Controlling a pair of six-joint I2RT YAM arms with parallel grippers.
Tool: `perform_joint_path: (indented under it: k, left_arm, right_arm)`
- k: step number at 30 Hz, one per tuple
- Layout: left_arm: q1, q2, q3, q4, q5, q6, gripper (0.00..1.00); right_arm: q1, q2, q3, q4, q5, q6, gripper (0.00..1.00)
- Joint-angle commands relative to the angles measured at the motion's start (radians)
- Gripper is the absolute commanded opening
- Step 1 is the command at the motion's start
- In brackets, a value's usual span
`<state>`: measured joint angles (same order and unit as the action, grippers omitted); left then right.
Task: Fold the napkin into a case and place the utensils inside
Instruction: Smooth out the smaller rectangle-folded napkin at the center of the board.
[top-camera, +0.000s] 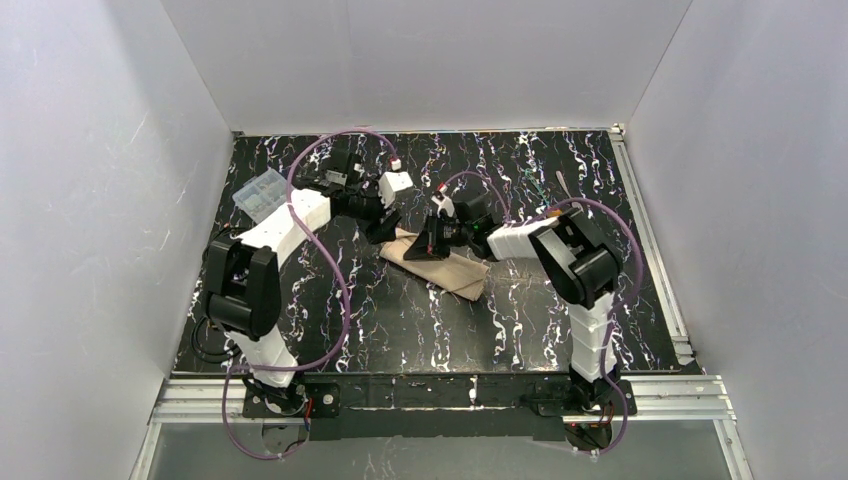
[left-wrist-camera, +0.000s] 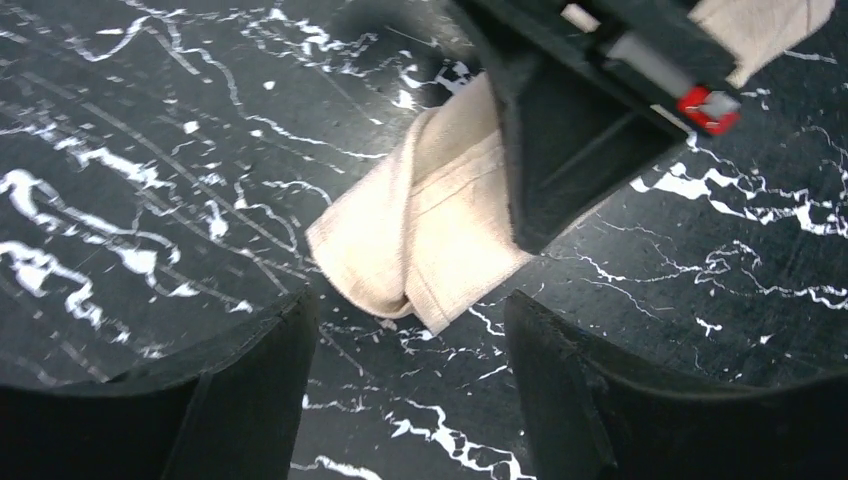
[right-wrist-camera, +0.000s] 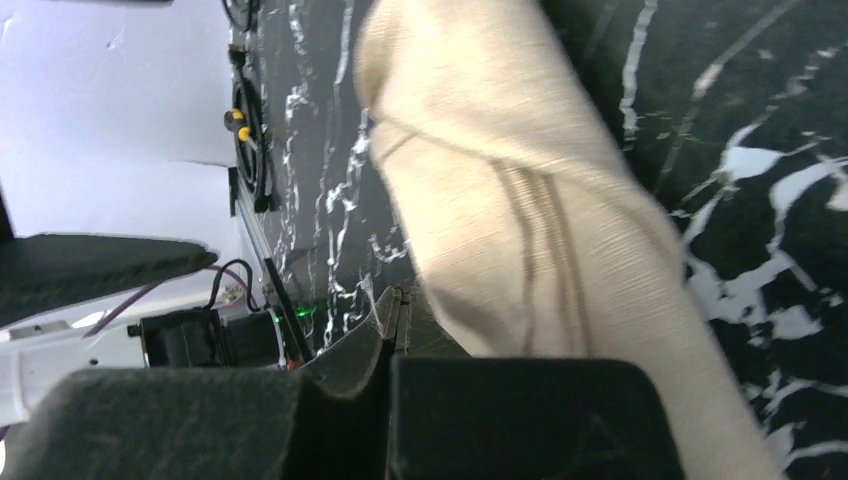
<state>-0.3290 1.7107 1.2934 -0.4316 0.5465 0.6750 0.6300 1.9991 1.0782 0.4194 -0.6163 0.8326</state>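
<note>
Napkin (top-camera: 455, 268) lies on black marbled table (top-camera: 400, 320) between white walls (top-camera: 100, 150).

I work in a robotics lab, inside a test cell, not a home or a kitchen. Plain white panels (top-camera: 100, 220) box me in on three sides. My counter (top-camera: 420, 330) is a black slab with white marble veining, edged by bare aluminium rails (top-camera: 670, 392). My left arm (top-camera: 270, 240) and right arm (top-camera: 590, 290) are bolted down at its near edge, and purple cables (top-camera: 345, 290) loop loose around them.
</note>
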Motion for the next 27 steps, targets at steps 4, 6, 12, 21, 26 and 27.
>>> perform_joint_path:
  k: [4,6,12,21,26,27]
  left_arm:
    - [-0.014,0.102,0.069,-0.072,0.113,0.108,0.49]
    - [-0.017,0.13,0.081,-0.071,0.106,0.108,0.46]
    - [-0.031,0.181,0.087,-0.047,0.094,0.117,0.38]
    - [-0.079,0.198,0.056,0.001,0.038,0.141,0.3]
    - [-0.099,0.191,0.024,0.068,-0.042,0.144,0.3]
    - [-0.1,0.187,0.022,0.076,-0.052,0.14,0.31]
  right_arm:
    - [0.006,0.111,0.06,0.16,-0.02,0.1,0.02]
    - [0.004,0.121,0.064,0.164,-0.021,0.097,0.02]
    - [0.003,0.14,0.061,0.173,-0.032,0.095,0.02]
    - [-0.005,0.148,0.051,0.177,-0.046,0.09,0.02]
    - [-0.009,0.147,0.041,0.179,-0.052,0.088,0.02]
    - [-0.009,0.146,0.039,0.18,-0.054,0.088,0.02]
